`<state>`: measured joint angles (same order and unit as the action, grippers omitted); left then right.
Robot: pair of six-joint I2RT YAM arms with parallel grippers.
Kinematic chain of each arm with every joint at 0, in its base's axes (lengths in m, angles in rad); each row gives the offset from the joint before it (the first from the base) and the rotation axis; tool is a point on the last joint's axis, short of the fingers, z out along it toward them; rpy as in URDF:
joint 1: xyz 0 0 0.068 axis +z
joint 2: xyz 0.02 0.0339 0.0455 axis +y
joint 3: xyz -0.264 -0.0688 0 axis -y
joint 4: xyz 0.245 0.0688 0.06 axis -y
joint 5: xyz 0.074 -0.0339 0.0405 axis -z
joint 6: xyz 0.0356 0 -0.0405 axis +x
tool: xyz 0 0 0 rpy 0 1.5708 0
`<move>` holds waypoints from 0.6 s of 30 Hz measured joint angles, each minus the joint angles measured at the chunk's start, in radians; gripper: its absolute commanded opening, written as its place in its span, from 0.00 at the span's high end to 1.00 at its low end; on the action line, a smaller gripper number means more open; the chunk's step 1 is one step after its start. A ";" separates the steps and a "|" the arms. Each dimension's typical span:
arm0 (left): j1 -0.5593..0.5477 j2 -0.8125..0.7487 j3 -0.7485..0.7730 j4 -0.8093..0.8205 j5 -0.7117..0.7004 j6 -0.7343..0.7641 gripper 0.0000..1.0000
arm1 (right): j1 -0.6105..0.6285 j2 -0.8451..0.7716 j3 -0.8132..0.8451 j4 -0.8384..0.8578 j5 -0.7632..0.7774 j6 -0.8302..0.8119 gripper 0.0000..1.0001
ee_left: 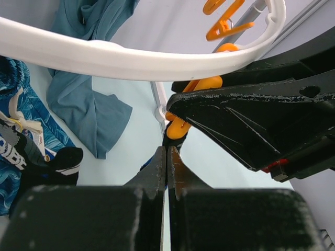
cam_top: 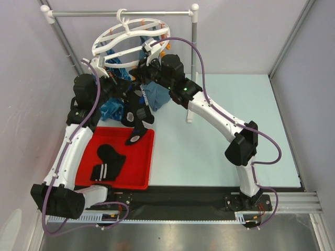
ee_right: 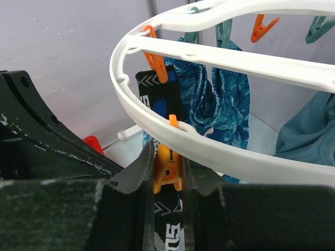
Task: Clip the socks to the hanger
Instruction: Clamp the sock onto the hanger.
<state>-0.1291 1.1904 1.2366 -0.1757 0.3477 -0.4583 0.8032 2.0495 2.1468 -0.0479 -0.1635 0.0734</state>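
Hanging by its hook from the grey metal rail (cam_top: pixel 120 14) at the far left of the pale blue tabletop (cam_top: pixel 209 151), the white round plastic drying hanger (cam_top: pixel 112 39) has both arms raised to its near rim. The right claw (ee_right: pixel 167 157) is clamped on an orange plastic clip (ee_right: pixel 166 172) that dangles from the rim, one finger pressing on each side of it. Directly beneath that clip a black sock with white lettering (ee_right: pixel 167 232) rises between the same fingers; in the overhead view it trails down to the far edge of the red plastic tray (cam_top: pixel 149 157). The left claw (ee_left: pixel 166 151) sits just below the clip with its two fingers pressed together. A dark edge shows at their tips, but whether any fabric is pinched there I cannot tell. Further round the ring, a second black sock with blue and white chevrons (ee_right: pixel 157 94) hangs from another orange clip (ee_right: pixel 154 52). A blue patterned cloth (ee_right: pixel 220 99) hangs beside it. A plain teal cloth (ee_right: pixel 309 130) hangs at the right of the ring. One more black sock with white stripes (cam_top: pixel 107 159) lies in the red tray, near the base of the left arm.
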 measured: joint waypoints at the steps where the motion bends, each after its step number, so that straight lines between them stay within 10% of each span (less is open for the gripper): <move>1: 0.000 0.000 0.002 -0.001 0.000 0.002 1.00 | 0.000 0.000 0.000 0.000 0.000 0.000 1.00; 18: 0.000 0.005 0.035 -0.025 -0.008 0.038 1.00 | 0.000 0.000 0.000 -0.004 0.010 -0.004 1.00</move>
<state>-0.1291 1.1957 1.2716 -0.2005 0.3401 -0.4202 0.8036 2.0491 2.1471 -0.0521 -0.1539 0.0692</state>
